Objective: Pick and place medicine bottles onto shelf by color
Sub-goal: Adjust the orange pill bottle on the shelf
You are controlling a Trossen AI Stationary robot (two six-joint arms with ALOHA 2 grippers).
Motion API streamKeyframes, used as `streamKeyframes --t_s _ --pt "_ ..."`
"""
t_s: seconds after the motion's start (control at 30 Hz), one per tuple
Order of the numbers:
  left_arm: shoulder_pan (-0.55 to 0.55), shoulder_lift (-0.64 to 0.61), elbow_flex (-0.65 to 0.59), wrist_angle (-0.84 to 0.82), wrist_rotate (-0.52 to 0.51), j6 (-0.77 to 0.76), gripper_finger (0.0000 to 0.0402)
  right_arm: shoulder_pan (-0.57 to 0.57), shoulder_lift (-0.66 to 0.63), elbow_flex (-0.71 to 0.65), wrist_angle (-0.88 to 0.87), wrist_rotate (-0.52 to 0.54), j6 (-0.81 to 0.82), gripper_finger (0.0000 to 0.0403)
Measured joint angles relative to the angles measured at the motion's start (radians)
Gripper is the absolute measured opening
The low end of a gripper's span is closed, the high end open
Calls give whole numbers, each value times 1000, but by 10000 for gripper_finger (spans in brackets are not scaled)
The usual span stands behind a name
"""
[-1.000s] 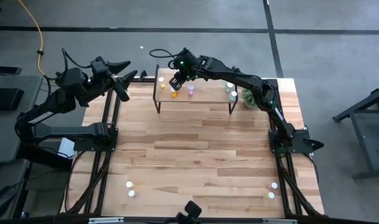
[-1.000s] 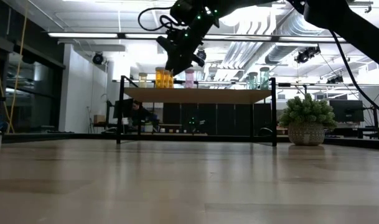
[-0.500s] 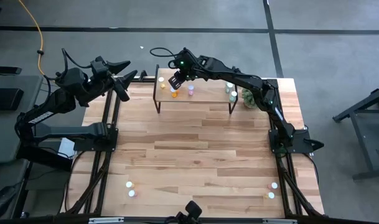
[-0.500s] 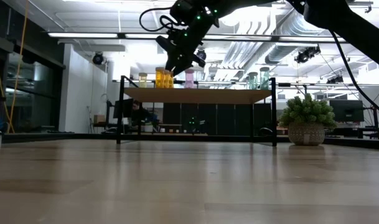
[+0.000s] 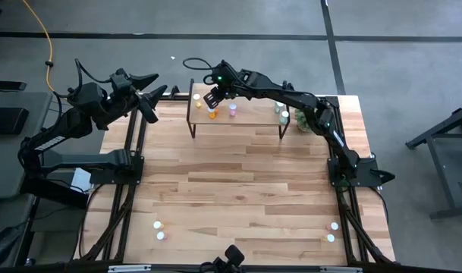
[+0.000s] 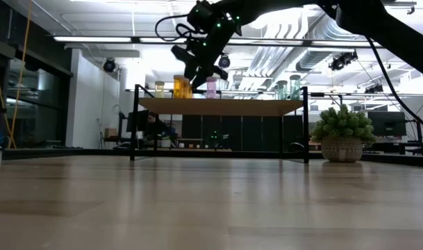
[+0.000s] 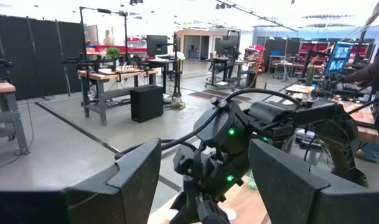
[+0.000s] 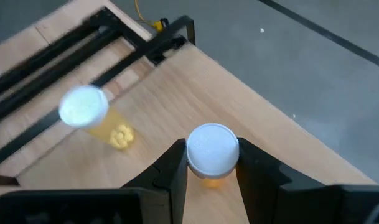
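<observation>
The left hand waits off the tabletop's far left corner, its fingers spread and empty, as the left wrist view shows.

Moving right, the shelf stands along the far edge of the tabletop. On its left end sit a yellow bottle and an orange bottle; a pink bottle stands near the middle and pale teal bottles stand at the right end. So the colours look grouped already, yellow and orange to the left, teal to the right.

The right hand hovers over the shelf's left end. In the right wrist view its fingers bracket a white-capped yellowish bottle, with another yellow bottle standing just beside it on the shelf top. The fingers still clamp the cap. My reading is that this is the placing step for a yellow-orange bottle; the next move calls for a clean straight lift clear of the neighbours.

Further right stands a green plant. Four bottles wait near the tabletop's front corners, two per side.
</observation>
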Motion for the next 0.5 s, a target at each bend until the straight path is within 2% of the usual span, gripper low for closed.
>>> streamKeyframes --t_s 0.4,0.5 --pt "0 0 0 3 0 0 232 1 3 0 -6 3 -8 105" --pt "0 0 0 3 0 0 232 1 3 0 -6 15 -9 118"
